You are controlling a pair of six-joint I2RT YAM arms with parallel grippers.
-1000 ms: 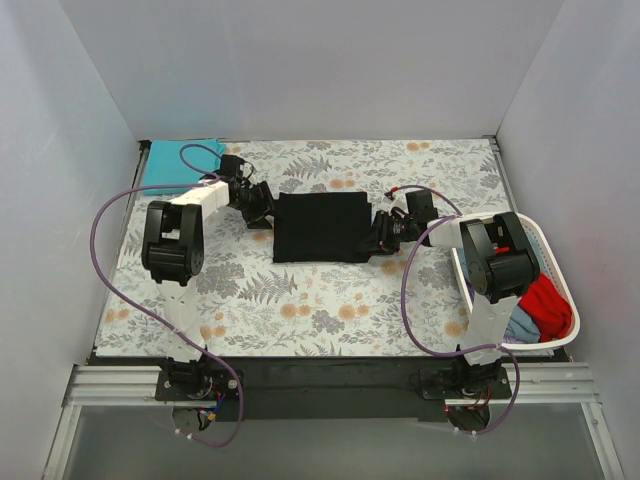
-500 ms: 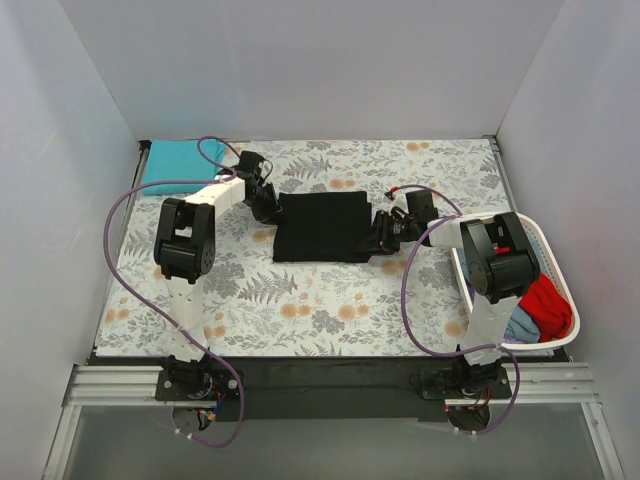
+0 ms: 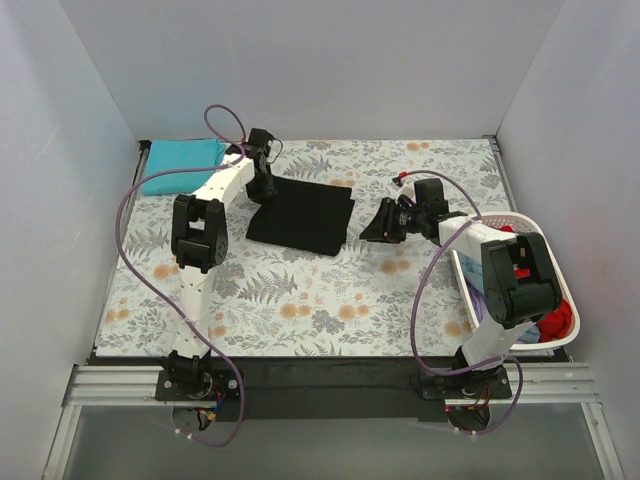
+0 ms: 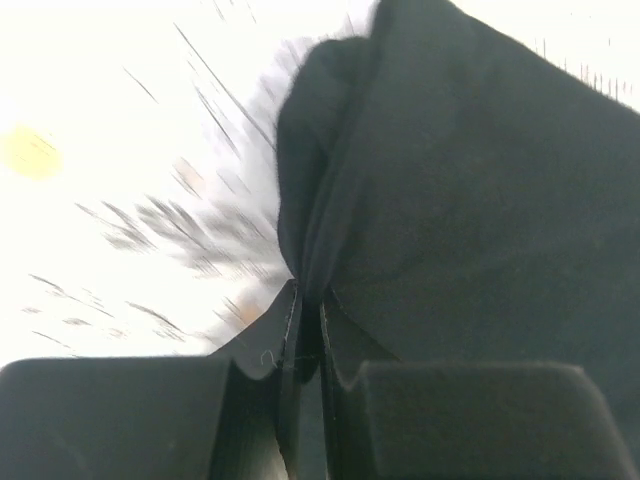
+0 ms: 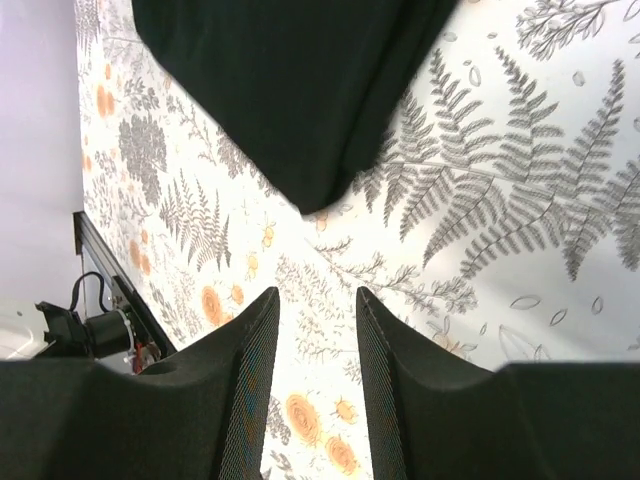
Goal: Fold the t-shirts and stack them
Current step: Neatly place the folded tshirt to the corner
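Left gripper [image 3: 262, 188] is pinched shut on the far-left corner of the folded black t-shirt [image 3: 300, 217], which lies mid-table, skewed to the table edges with its long side roughly left-right. Right gripper [image 3: 372, 232] has its jaws parted and empty, near the shirt's right edge but not touching it. The folded teal t-shirt [image 3: 182, 164] sits in the far-left corner, so the left arm is the nearer one; I'd expect it to haul the black shirt there.

The table [image 3: 320, 300] lies open in front of the black shirt [image 3: 300, 218]. The basket [image 3: 566, 300] blocks the right edge, the teal shirt [image 3: 182, 165] the far-left corner.
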